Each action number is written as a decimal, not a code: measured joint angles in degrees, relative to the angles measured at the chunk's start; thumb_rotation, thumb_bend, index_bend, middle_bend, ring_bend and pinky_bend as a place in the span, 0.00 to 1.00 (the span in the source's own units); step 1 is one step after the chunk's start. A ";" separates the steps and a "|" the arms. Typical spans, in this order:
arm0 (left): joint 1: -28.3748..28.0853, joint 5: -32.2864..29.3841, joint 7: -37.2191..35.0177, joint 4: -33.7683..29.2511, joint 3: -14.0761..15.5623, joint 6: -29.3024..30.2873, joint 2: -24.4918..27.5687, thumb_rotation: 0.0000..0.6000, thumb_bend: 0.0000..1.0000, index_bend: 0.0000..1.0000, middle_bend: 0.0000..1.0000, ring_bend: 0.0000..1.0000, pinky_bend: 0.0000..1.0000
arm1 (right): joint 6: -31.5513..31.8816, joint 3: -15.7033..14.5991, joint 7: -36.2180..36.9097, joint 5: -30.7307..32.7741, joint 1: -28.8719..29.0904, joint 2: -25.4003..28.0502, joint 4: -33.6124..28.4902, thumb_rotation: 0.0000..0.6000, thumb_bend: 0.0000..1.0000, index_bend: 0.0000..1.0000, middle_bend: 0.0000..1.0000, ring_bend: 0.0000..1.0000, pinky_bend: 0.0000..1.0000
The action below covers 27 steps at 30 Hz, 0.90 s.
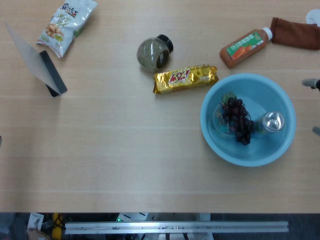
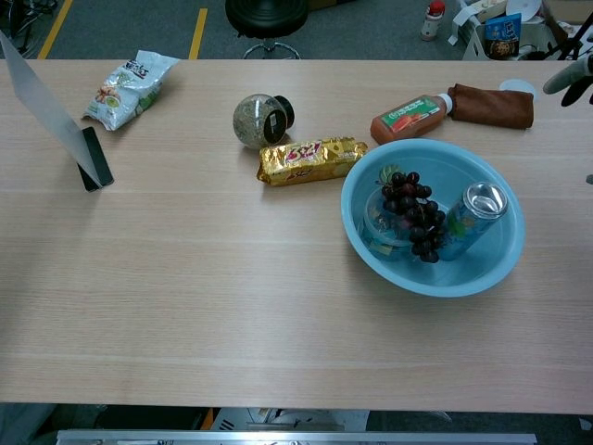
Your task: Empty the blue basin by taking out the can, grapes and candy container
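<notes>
The blue basin (image 1: pixel 260 92) (image 2: pixel 445 162) sits on the right side of the table. Inside it, dark grapes (image 1: pixel 236 120) (image 2: pixel 412 211) lie partly over a clear candy container (image 1: pixel 218 122) (image 2: pixel 376 232). A can (image 1: pixel 273 121) (image 2: pixel 473 218) leans against the basin's right wall. My right hand (image 1: pixel 314 85) (image 2: pixel 570 79) shows only as fingertips at the right edge, apart and holding nothing, beyond the basin's rim. A grey sliver of the left hand (image 1: pixel 0 141) shows at the left edge of the head view, far from the basin.
A gold biscuit pack (image 1: pixel 185 78) lies just left of the basin. Behind it are a round jar (image 1: pixel 152 52), an orange bottle (image 1: pixel 245 47) and a brown cloth (image 1: pixel 295 32). A snack bag (image 1: pixel 65 25) and an upright pale panel on a black base (image 1: pixel 50 72) are at the far left.
</notes>
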 measured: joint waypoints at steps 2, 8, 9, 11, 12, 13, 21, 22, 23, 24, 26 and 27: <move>0.24 -0.02 -0.23 -0.09 0.03 0.32 0.16 1.00 0.27 0.29 0.25 0.21 0.17 | -1.42 0.17 -1.32 0.95 1.13 -1.18 0.29 1.00 0.01 0.23 0.31 0.30 0.49; 1.11 0.22 -1.02 -0.03 0.35 1.25 0.68 1.00 0.27 0.29 0.25 0.21 0.17 | -5.56 0.01 -5.68 4.51 4.23 -5.28 1.63 1.00 0.01 0.23 0.31 0.30 0.49; 1.22 0.23 -1.11 -0.01 0.40 1.36 0.74 1.00 0.27 0.29 0.25 0.21 0.17 | -6.09 -0.23 -6.35 5.12 4.59 -5.93 1.94 1.00 0.01 0.23 0.31 0.30 0.49; 1.69 0.27 -1.45 0.06 0.58 1.84 0.97 1.00 0.27 0.29 0.25 0.21 0.17 | -6.64 -0.71 -7.13 5.89 4.96 -6.67 2.44 1.00 0.01 0.23 0.31 0.30 0.49; 1.90 0.28 -1.60 0.11 0.67 2.04 1.10 1.00 0.27 0.29 0.25 0.21 0.17 | -6.87 -1.00 -7.47 6.31 5.11 -7.04 2.78 1.00 0.01 0.23 0.31 0.30 0.49; 2.15 0.29 -1.80 0.17 0.80 2.22 1.30 1.00 0.27 0.29 0.25 0.21 0.17 | -7.02 -1.17 -7.62 6.59 5.20 -7.31 3.00 1.00 0.01 0.23 0.31 0.30 0.49; 2.36 0.91 -2.68 0.60 1.04 2.03 1.78 1.00 0.27 0.29 0.25 0.21 0.17 | -7.42 -2.56 -9.19 7.85 5.67 -10.60 4.85 1.00 0.01 0.23 0.31 0.30 0.49; 2.34 0.97 -2.79 0.65 1.06 1.95 1.80 1.00 0.27 0.29 0.25 0.21 0.17 | -7.36 -2.66 -9.38 7.98 5.71 -11.01 5.06 1.00 0.01 0.23 0.31 0.30 0.49; 2.34 1.04 -2.88 0.69 1.07 1.91 1.80 1.00 0.27 0.29 0.25 0.21 0.17 | -7.30 -2.74 -9.55 8.12 5.75 -11.42 5.28 1.00 0.01 0.23 0.31 0.30 0.49; 2.34 1.09 -2.98 0.75 1.09 1.87 1.81 1.00 0.27 0.29 0.25 0.21 0.17 | -7.24 -2.84 -9.79 8.37 5.84 -11.97 5.57 1.00 0.01 0.23 0.31 0.30 0.49; 2.36 1.18 -3.25 0.93 1.12 1.80 1.82 1.00 0.27 0.29 0.25 0.21 0.17 | -7.13 -2.91 -10.10 8.82 5.98 -12.82 6.06 1.00 0.01 0.23 0.31 0.30 0.49; 2.38 1.21 -3.36 1.01 1.13 1.77 1.83 1.00 0.27 0.29 0.25 0.21 0.17 | -7.07 -2.93 -10.30 9.21 6.09 -13.42 6.44 1.00 0.01 0.23 0.31 0.30 0.49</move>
